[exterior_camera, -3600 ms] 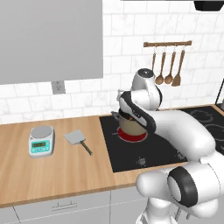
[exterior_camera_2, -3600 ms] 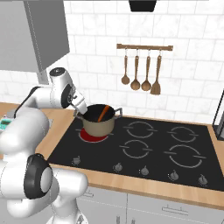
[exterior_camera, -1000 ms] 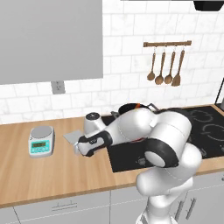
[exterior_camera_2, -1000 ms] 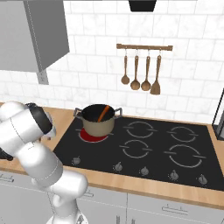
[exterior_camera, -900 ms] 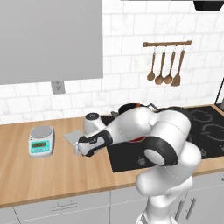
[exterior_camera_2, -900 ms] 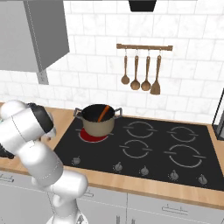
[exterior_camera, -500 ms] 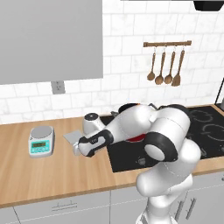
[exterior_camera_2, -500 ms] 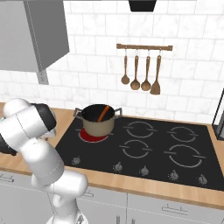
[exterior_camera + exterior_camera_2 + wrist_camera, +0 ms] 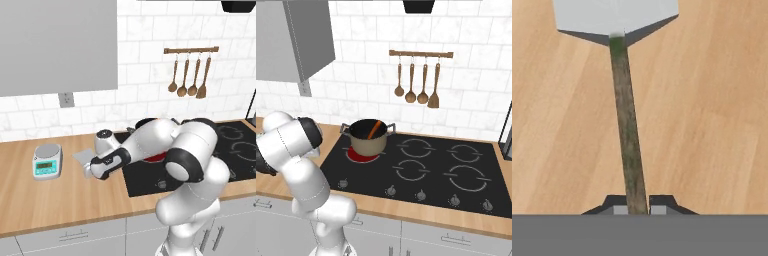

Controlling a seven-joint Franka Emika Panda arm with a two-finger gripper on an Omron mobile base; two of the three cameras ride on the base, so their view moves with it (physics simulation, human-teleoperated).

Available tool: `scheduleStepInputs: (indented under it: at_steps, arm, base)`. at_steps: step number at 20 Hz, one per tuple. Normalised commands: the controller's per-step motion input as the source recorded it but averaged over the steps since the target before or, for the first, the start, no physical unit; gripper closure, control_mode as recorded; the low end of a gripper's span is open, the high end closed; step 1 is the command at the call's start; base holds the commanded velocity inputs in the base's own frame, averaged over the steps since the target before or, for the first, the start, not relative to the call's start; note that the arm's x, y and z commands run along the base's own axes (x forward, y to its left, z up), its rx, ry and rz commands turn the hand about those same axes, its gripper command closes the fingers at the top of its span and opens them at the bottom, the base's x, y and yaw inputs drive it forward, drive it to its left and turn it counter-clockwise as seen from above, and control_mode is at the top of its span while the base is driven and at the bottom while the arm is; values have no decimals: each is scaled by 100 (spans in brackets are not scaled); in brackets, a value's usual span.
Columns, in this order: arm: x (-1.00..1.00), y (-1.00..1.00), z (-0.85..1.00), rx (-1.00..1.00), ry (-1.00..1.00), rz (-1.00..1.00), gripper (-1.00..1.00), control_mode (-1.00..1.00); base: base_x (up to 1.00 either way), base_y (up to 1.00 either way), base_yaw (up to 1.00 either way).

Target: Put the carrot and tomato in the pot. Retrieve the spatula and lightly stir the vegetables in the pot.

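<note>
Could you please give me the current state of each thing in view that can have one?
hand: shut on the spatula's handle.
spatula: lying flat on the wooden counter, gripped.
pot: upright on the red-glowing burner, lidless.
carrot: inside the pot, leaning.

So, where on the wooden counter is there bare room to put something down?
Bare wood lies in front of the kitchen scale, along the counter front edge. It is crowded between the scale and the hob, where the pincer grips the spatula.
</note>
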Motion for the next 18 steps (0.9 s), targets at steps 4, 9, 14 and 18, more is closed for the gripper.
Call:
scheduleStepInputs:
  at_steps: [4, 9, 14, 18]
  arm:
    - [-49, -1, 36, 2, -11, 0, 100, -100]
    - [-100, -24, 100, 12, -21, -2, 100, -100]
    - [-73, -59, 100, 32, 4, -14, 100, -100]
    - [-22, -73, 100, 39, 23, -27, 100, -100]
  base:
    - [0, 0, 0]
    - [0, 0, 0]
    - [0, 0, 0]
    - [0, 0, 0]
